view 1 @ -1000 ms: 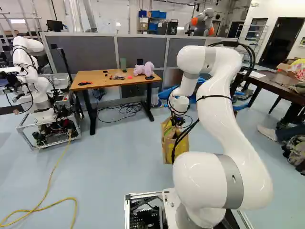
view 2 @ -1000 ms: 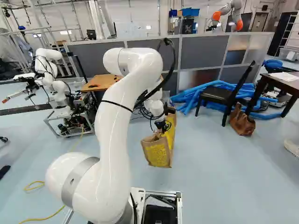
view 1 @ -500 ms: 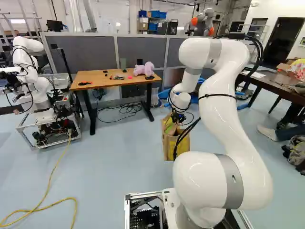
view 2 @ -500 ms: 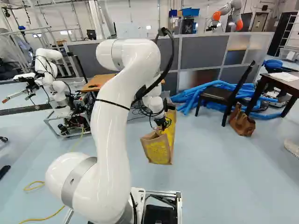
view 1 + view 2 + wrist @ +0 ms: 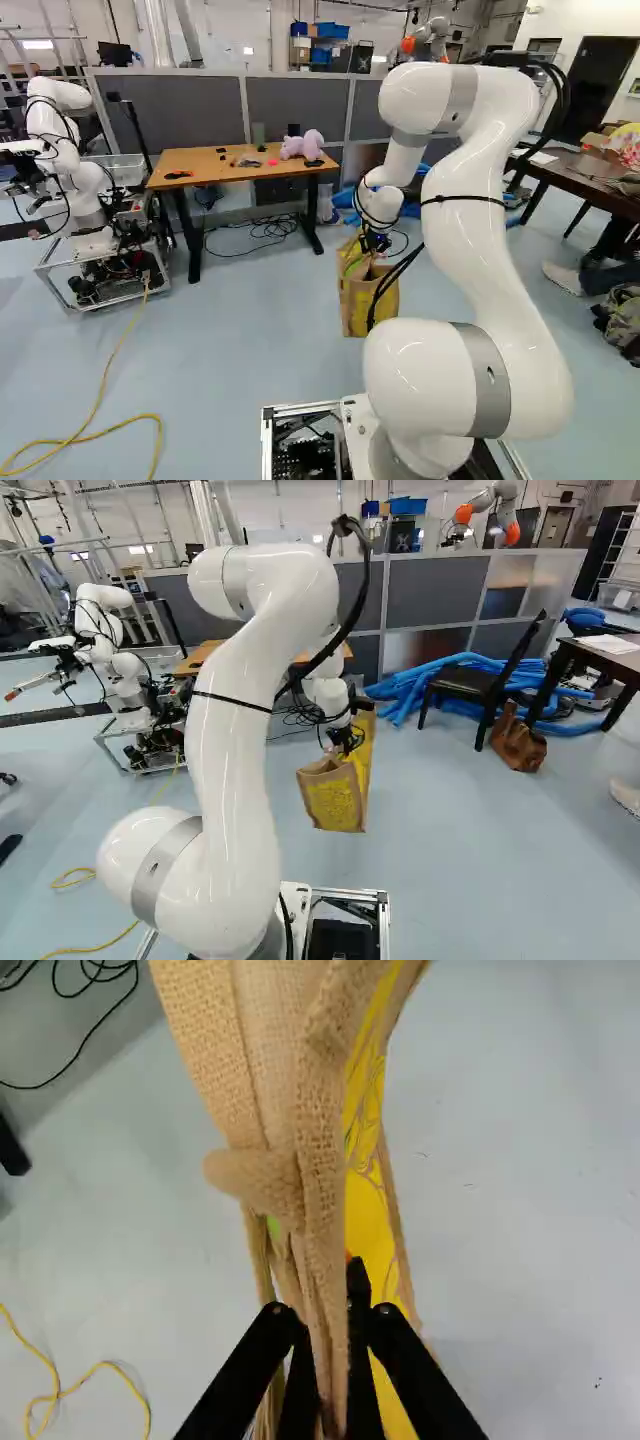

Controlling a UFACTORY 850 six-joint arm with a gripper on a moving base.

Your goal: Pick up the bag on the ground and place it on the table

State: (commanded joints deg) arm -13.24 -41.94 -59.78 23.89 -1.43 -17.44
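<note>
Burlap bag [image 5: 335, 802] is clamped by its bunched top [image 5: 322, 1160] in the gripper [image 5: 331, 1312], short of the table [image 5: 215, 179], presumably for upright carrying.

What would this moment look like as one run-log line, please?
jaws: shut on bag | floor clearance: unclear | wooden table, dark table: bag on neither | task: unfinished | likely next: carry to table

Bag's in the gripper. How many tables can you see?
2. A wooden-topped table stands before the grey partition; a dark table stands at the right of both base views. Others may be hidden behind the partition.
</note>
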